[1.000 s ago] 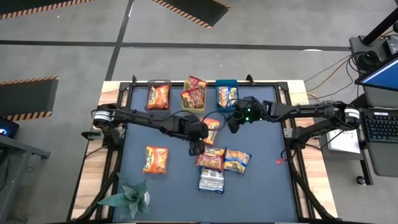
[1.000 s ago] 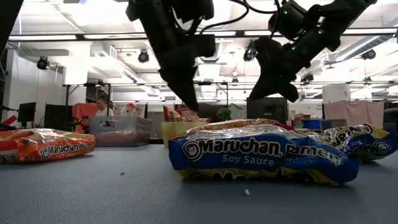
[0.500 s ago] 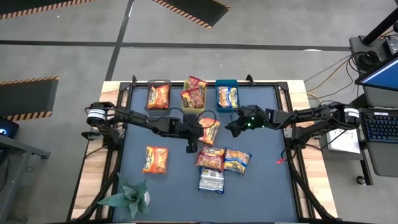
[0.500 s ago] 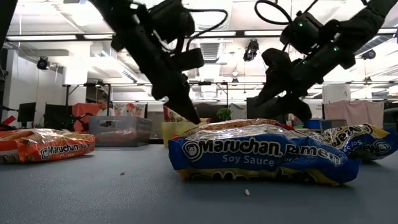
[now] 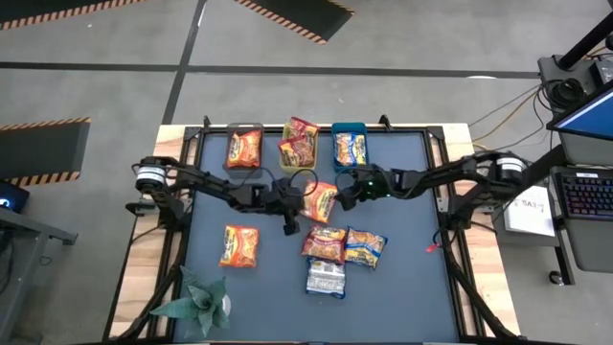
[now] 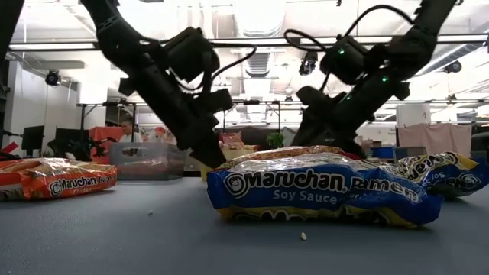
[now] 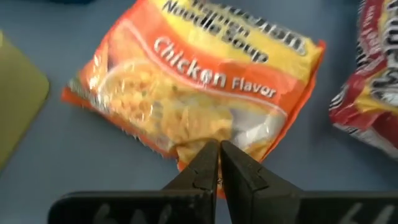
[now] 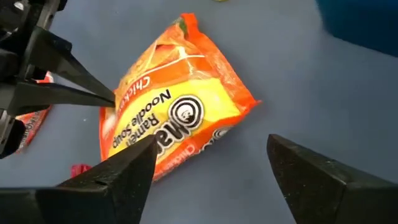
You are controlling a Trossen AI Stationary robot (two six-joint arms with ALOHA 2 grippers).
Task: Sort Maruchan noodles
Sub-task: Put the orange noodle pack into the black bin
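An orange Maruchan chicken packet (image 5: 321,201) lies mid-table between my two grippers. My left gripper (image 5: 299,204) is shut at its left edge. My right gripper (image 5: 343,195) stands open just right of the packet, its fingers (image 8: 124,174) spread narrower than the packet's end. Loose on the table lie an orange packet (image 5: 239,246), a red one (image 5: 325,243), a blue-and-yellow one (image 5: 365,246) and a silvery-white one (image 5: 326,279). My left gripper pinches the orange packet's left edge (image 7: 189,149) between its two fingertips (image 8: 99,96). The fingers come from the table's left, slanting down, and meet that edge near its middle. The packet lies on the table.
Along the far edge stand a grey bin (image 5: 230,129) holding an orange packet, a yellow bin (image 5: 287,129) holding red packets and a blue bin (image 5: 350,127) holding a blue-and-yellow packet. A green plant (image 5: 196,302) sits at the near left corner.
My left gripper has drawn back toward the table's left, swung to point right, and shut on the orange packet's edge. My right gripper has moved left and down toward the packet and opened wide.
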